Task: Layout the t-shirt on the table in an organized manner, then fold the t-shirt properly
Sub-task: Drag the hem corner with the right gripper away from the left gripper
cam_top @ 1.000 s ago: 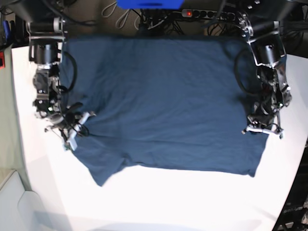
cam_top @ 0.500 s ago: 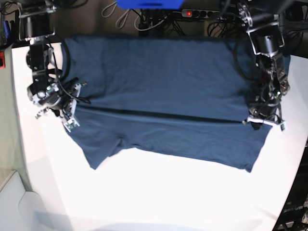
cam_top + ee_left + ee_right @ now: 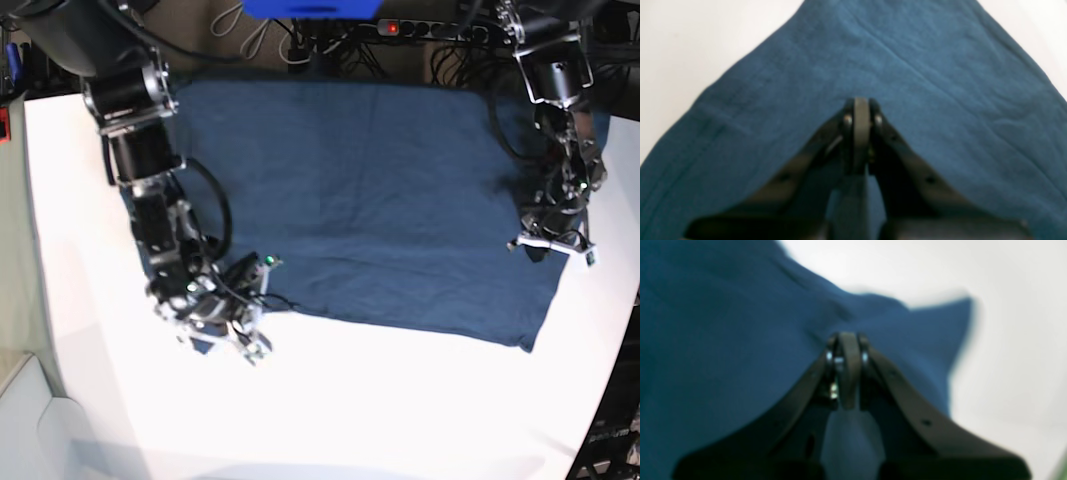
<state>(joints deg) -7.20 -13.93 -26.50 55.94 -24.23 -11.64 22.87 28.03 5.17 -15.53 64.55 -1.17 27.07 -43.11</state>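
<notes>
The white worktop [image 3: 400, 410] carries the navy t-shirt [image 3: 370, 200], spread across its far half with the near hem running straight from side to side. The right arm [image 3: 150, 190] reaches down along the shirt's edge — its hand [image 3: 225, 320] sits at the near corner, fingers pressed together with no cloth between them, as the right wrist view shows. The left hand [image 3: 548, 245] rests at the opposite edge, likewise closed with no cloth between its fingers.
</notes>
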